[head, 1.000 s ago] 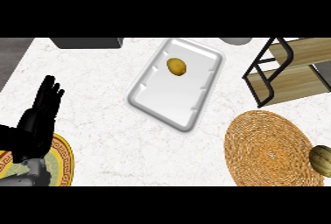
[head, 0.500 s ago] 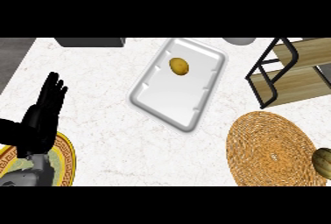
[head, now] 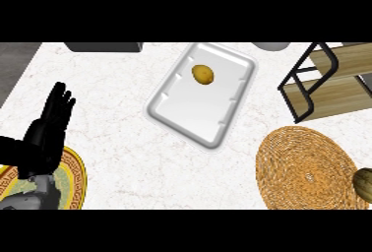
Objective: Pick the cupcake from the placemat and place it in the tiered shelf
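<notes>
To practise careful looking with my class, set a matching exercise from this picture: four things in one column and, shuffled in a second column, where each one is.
Things:
1. cupcake
2. yellow-brown food item
3. left hand
4. tiered shelf

Places:
A. in the white tray
B. at the upper right of the counter
C. at the right edge of the woven placemat
D. at the view's left, fingers straight

Pairs: 1-C, 2-A, 3-D, 4-B.

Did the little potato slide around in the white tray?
No. The potato sits in the same spot near the far end of the white tray, as before.
</notes>
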You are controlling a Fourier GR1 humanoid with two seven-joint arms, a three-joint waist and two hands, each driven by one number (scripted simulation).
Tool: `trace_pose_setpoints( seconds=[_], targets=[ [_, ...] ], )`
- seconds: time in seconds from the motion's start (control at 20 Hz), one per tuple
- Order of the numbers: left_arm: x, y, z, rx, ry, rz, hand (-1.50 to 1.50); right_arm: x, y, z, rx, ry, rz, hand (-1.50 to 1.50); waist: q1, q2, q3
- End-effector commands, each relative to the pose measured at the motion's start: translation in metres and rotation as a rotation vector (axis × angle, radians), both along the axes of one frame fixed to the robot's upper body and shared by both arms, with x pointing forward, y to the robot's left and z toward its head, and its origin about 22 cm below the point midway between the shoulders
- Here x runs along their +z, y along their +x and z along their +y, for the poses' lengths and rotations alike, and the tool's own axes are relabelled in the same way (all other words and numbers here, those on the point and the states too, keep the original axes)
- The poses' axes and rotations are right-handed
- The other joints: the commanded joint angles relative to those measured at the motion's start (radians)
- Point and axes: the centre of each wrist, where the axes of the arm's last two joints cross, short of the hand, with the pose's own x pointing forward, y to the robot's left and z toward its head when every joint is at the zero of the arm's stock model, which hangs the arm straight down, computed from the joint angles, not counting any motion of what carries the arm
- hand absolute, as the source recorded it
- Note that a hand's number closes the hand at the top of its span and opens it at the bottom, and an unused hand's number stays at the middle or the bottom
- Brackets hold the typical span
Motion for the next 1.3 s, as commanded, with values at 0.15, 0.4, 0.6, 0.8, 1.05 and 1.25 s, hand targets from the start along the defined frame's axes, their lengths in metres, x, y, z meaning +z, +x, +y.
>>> trace_pose_setpoints(
  seconds=[0.15,0.4,0.6,0.8,1.05,1.25],
  targets=[
    [-0.015,-0.005,-0.024,-0.002,0.0,0.003,0.0,-0.034,0.043,0.006,0.002,0.003,-0.04,1.5,0.003,0.001,0.0],
    [-0.007,-0.002,0.007,0.002,-0.001,-0.014,0.0,-0.04,0.063,0.001,0.025,0.017,-0.05,1.5,0.003,0.001,0.0],
    [-0.01,-0.002,-0.02,-0.008,0.004,-0.008,0.0,-0.058,0.075,0.009,-0.066,0.127,-0.085,1.5,0.015,0.005,0.001],
    [-0.001,0.002,-0.009,-0.019,0.009,-0.011,0.0,-0.046,0.08,-0.001,-0.02,0.147,0.025,-1.5,0.009,0.003,0.001],
    [-0.007,0.014,-0.002,0.005,-0.002,-0.009,0.0,-0.047,0.08,-0.01,0.022,0.191,0.007,-1.5,0.014,0.008,0.001],
    [-0.003,0.01,-0.009,-0.014,-0.008,-0.017,0.0,-0.074,0.082,0.002,0.055,0.239,-0.018,-1.5,0.013,0.007,0.001]
  ],
)
